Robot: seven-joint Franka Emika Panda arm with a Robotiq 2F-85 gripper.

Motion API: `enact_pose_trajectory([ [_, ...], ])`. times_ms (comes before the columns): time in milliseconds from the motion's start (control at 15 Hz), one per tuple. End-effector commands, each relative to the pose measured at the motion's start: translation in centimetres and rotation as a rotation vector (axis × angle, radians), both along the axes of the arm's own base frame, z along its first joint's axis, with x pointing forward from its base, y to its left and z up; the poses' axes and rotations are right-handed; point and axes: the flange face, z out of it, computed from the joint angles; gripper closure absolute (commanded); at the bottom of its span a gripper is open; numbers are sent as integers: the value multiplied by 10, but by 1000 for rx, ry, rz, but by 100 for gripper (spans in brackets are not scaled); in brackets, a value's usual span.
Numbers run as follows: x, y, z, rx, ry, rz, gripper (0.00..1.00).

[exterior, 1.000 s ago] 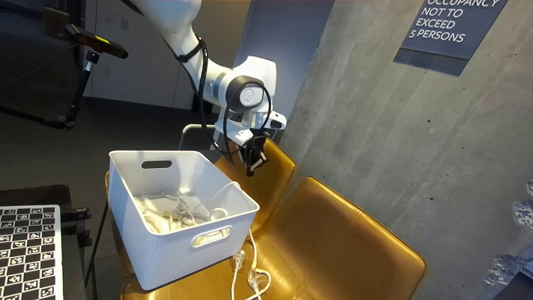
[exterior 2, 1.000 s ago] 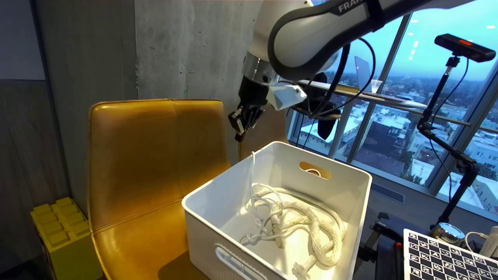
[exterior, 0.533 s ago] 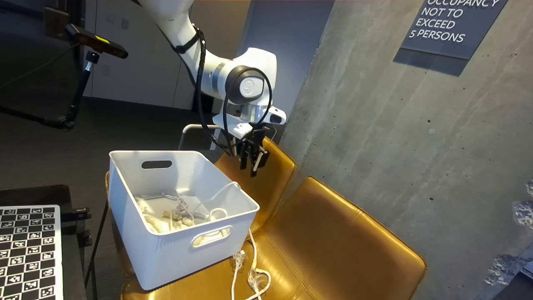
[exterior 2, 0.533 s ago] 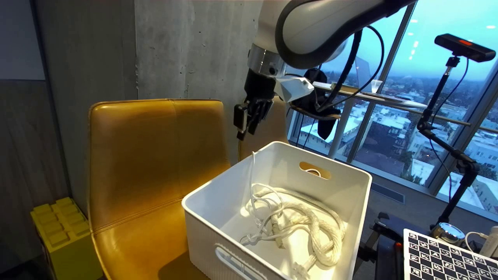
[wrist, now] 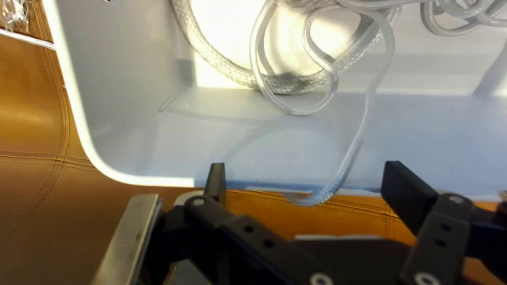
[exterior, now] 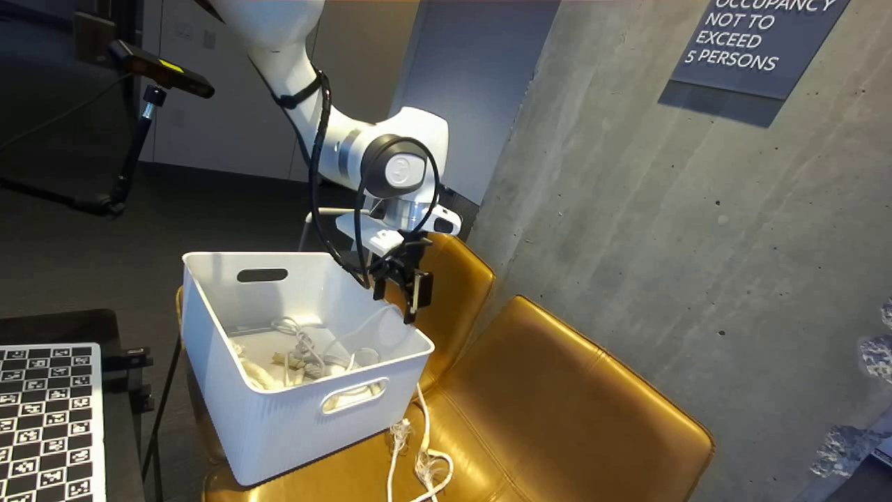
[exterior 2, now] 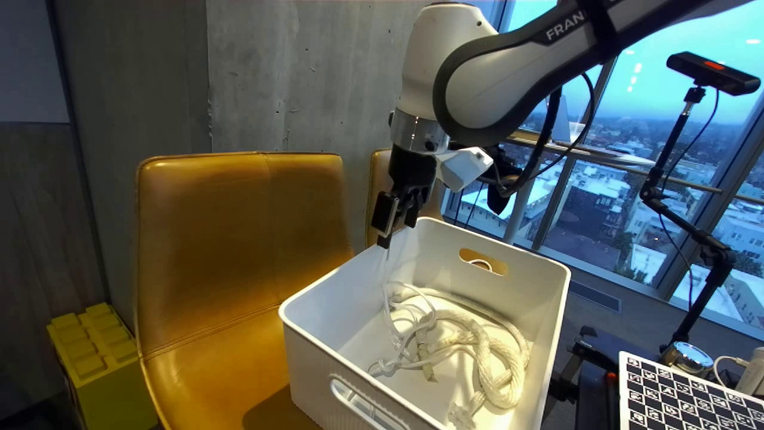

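Observation:
My gripper (wrist: 304,176) stands open above the edge of a white bin (wrist: 119,130), its fingers (wrist: 400,182) wide apart. Between them a thin white cord (wrist: 352,154) rises from the bin and bends over the rim; neither finger appears to touch it. In both exterior views the gripper (exterior: 395,302) is low over the bin's rim by the chair back, partly hiding the cord. Inside the bin (exterior 2: 322,358) lie a thick braided white rope (exterior 2: 507,370) and tangled thin cords (exterior 2: 412,352).
The bin sits on a tan leather chair (exterior: 474,446); a loose white cord with frayed ends (exterior: 425,457) lies there outside it. A concrete wall (exterior: 662,244) rises behind. A checkered board (exterior: 49,418), a camera on a stand (exterior: 160,66) and a yellow box (exterior 2: 101,364) stand around.
The gripper has gone from shut to open. After rising slightly, it has come down and over toward the bin's rim and the cord. The bin and ropes look unmoved.

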Motion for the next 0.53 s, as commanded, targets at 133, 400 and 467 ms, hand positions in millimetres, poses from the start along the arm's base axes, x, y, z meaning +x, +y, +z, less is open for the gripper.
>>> enact_pose_trajectory([
  [133, -3, -9, 0, -21, -5, -4, 0],
  [400, -3, -9, -2, -24, -4, -4, 0],
  [467, -2, -8, -1, -24, -5, -2, 0],
])
